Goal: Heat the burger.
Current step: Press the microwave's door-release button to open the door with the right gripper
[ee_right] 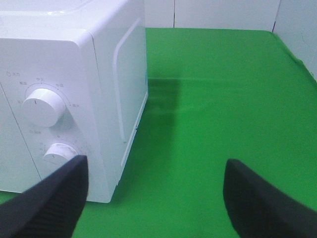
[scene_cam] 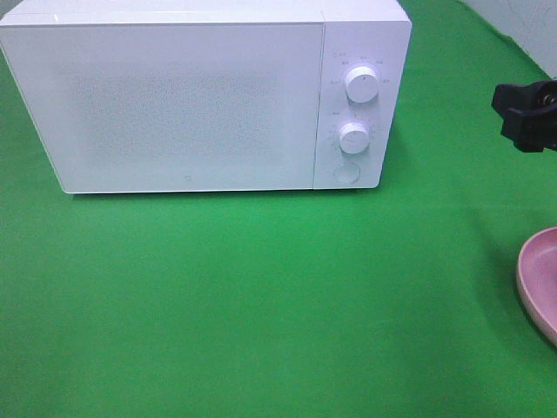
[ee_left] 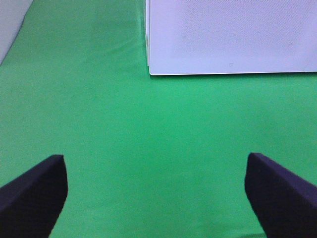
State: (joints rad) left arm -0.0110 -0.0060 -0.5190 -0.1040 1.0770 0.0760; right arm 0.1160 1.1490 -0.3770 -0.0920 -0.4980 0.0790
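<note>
Right gripper (ee_right: 156,171) (jaws wide) clear of microwave (ee_right: 74,64) corner

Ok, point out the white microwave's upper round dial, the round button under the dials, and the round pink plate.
Upper round white dial (scene_cam: 361,84): exterior high view, centre of its face.
Round white button (scene_cam: 346,172): exterior high view, its middle.
Round pink plate (scene_cam: 526,280): exterior high view, left rim.

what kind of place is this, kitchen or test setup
Likely a staged test bench, not a real kitchen: a white microwave and a pink plate sit on a plain green cloth.
</note>
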